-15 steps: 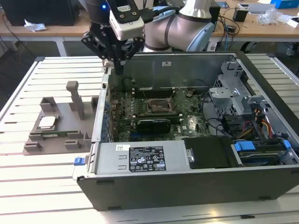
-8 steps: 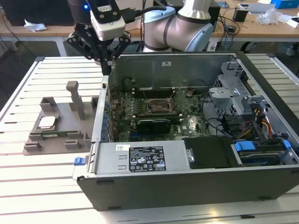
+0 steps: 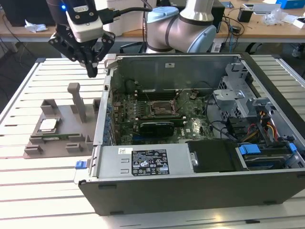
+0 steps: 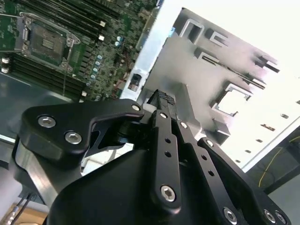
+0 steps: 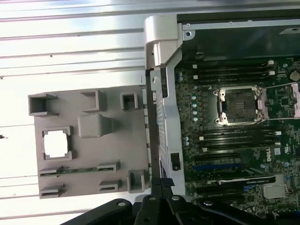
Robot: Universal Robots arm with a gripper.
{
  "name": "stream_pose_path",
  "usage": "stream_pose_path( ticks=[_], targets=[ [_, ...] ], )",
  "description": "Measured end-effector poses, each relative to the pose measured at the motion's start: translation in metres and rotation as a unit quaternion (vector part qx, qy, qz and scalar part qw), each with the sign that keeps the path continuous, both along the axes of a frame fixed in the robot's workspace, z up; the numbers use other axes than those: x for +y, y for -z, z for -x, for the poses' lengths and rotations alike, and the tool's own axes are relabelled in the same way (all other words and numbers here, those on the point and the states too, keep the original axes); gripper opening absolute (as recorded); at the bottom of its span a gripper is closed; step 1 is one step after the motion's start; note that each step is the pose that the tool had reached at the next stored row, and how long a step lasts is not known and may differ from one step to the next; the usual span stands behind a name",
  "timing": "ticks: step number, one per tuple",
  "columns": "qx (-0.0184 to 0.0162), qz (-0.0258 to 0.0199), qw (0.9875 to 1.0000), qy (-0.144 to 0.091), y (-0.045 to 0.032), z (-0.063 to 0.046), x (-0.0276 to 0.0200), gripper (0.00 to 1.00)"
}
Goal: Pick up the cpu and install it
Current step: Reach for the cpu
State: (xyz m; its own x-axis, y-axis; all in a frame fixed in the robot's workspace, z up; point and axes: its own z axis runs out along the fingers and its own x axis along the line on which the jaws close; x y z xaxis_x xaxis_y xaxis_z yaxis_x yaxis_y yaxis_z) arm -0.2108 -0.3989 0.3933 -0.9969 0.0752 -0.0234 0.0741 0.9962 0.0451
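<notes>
two fingers (image 3: pixel 92 70), closed on nothing, hang by the case wall (image 3: pixel 101 125); the cpu (image 3: pixel 48 125) lies in its grey tray (image 3: pixel 65 131).

Found the gripper (image 3: pixel 91 72) pointing down from the bent silver arm (image 3: pixel 190 31), its two black fingers (image 4: pixel 165 145) pressed together tip to tip.

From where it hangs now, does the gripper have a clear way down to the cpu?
Likely yes. The cpu lies uncovered in its pocket of the gray holder, outside the case. The gripper hangs off to one side, jaws shut, with the holder's upright post nearer it.
</notes>
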Motion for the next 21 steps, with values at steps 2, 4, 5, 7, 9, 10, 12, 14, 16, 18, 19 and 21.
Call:
stream_pose_path(
  ticks=[2, 4, 5, 7, 9, 10, 12, 14, 16, 18, 19, 21],
  targets=[
    [0.0000, 0.0000, 1.0000, 0.000, 0.0000, 0.006, 0.0000, 0.11],
    [0.0001, 0.0000, 1.0000, 0.000, -0.0001, 0.014, 0.0000, 0.11],
    [0.0001, 0.0000, 1.0000, 0.000, -0.0001, 0.016, 0.0000, 0.11],
    [0.0000, 0.0000, 1.0000, 0.000, 0.0000, 0.023, 0.0000, 0.11],
    [0.0000, 0.0000, 1.0000, 0.000, 0.0000, 0.033, 0.0000, 0.11],
    [0.0001, 0.0000, 1.0000, 0.000, 0.0000, 0.036, 0.0000, 0.11],
    [0.0000, 0.0000, 1.0000, 0.000, 0.0000, 0.044, 0.0000, 0.11],
    [0.0000, 0.0000, 1.0000, 0.000, 0.0000, 0.049, 0.0000, 0.11],
    [0.0000, 0.0000, 1.0000, 0.000, 0.0000, 0.054, 0.0000, 0.11],
    [0.0001, 0.0000, 1.0000, 0.000, 0.0000, 0.064, 0.0000, 0.11],
    [0.0000, 0.0000, 1.0000, 0.000, 0.0000, 0.069, 0.0000, 0.11],
    [0.0000, 0.0000, 1.0000, 0.000, 0.0000, 0.078, 0.0000, 0.11]
  ],
)
